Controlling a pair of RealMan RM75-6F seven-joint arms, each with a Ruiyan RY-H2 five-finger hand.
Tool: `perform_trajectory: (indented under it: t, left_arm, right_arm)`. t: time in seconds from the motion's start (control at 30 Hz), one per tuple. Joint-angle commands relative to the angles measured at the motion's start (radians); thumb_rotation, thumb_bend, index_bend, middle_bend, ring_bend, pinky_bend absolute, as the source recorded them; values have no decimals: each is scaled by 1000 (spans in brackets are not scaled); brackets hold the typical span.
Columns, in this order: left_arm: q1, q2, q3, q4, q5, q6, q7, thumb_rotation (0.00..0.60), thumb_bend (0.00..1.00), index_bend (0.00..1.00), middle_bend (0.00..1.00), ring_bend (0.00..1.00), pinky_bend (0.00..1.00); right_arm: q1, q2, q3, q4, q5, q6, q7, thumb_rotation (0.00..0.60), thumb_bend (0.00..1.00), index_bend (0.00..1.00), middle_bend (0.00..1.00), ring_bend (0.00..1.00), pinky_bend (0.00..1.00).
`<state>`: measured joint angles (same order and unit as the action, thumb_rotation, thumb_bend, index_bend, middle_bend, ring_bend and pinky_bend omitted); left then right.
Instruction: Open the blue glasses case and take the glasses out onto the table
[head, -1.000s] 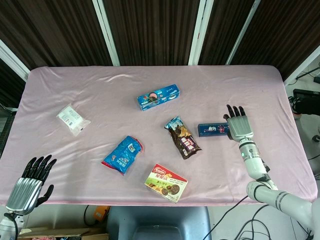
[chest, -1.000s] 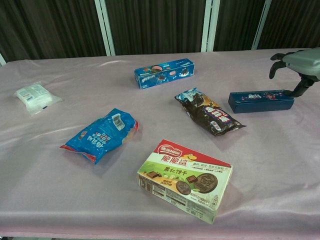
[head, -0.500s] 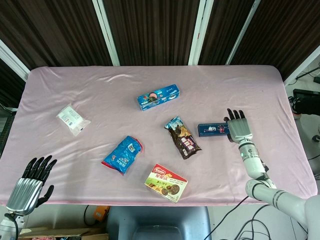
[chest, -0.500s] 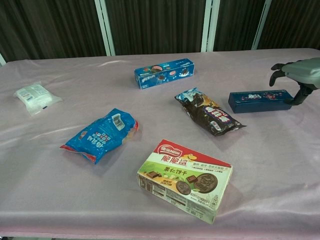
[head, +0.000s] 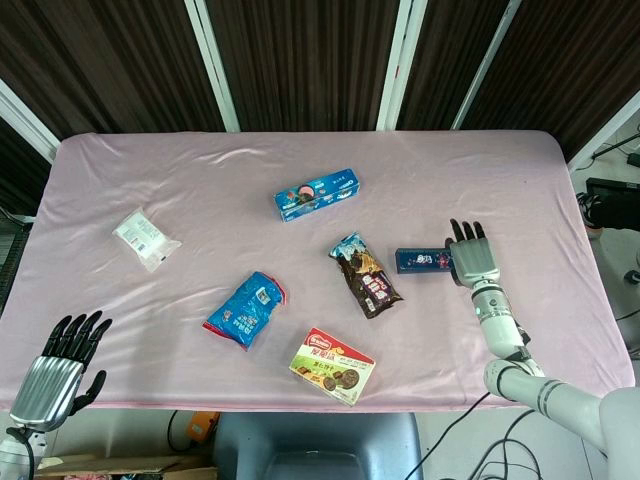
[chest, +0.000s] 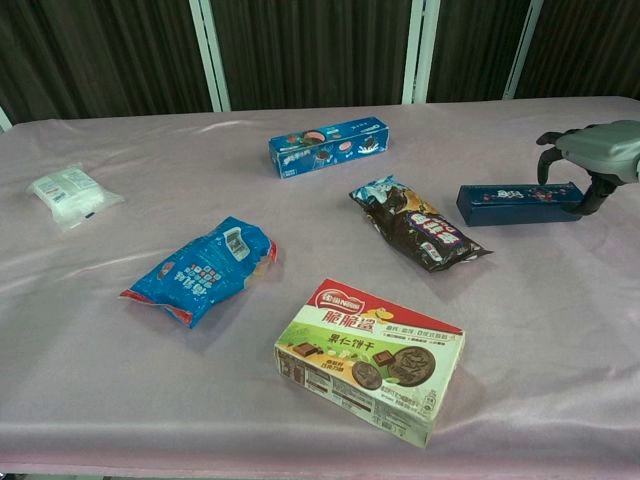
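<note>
Pink cloth-covered table (head: 300, 150), dark slatted panels behind. Nearest, left hand (head: 62, 367) off the front edge, fingers spread, holding nothing. Near the table's front edge, green-and-red cardboard biscuit box (chest: 372, 358). Farther right, closed dark-blue rectangular glasses case (chest: 515, 203) lying flat, right hand (chest: 595, 152) arched over its right end, fingers apart, contact unclear.

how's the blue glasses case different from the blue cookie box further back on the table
The blue glasses case is dark navy, while the blue cookie box is brighter blue with cookies pictured on it. The case lies near the table's right side with the right robot hand over its end; the cookie box lies untouched near the middle, further back. The case looks shorter than the box. Both are long, narrow, closed and lying flat on the pink cloth.
</note>
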<state>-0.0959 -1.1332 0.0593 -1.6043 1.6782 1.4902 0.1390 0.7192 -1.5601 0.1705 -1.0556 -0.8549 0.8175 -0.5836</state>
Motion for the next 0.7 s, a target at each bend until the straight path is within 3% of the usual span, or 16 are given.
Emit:
perform_trajectory:
  t: [0.03, 0.17, 0.47, 0.7]
  left_arm:
    - [0, 0, 0, 0, 0, 0, -1, 600, 399, 0, 0, 0, 0]
    - [0, 2, 0, 0, 2, 2, -4, 600, 399, 0, 0, 0, 0]
    - [-1, 2, 0, 0, 1, -2, -2, 600, 399, 0, 0, 0, 0]
    - [-1, 0, 0, 0, -3, -4, 3, 600, 400, 0, 0, 0, 0]
  right_arm:
    - [2, 0, 0, -2, 4, 1, -3, 600, 503, 467, 0, 0, 0]
    - [4, 2, 0, -6, 13, 1, -7, 600, 520, 486, 0, 0, 0]
    - [12, 12, 0, -11, 48, -8, -27, 600, 668, 525, 0, 0, 0]
    - [21, 22, 7, -15, 67, 3, -42, 600, 689, 536, 0, 0, 0]
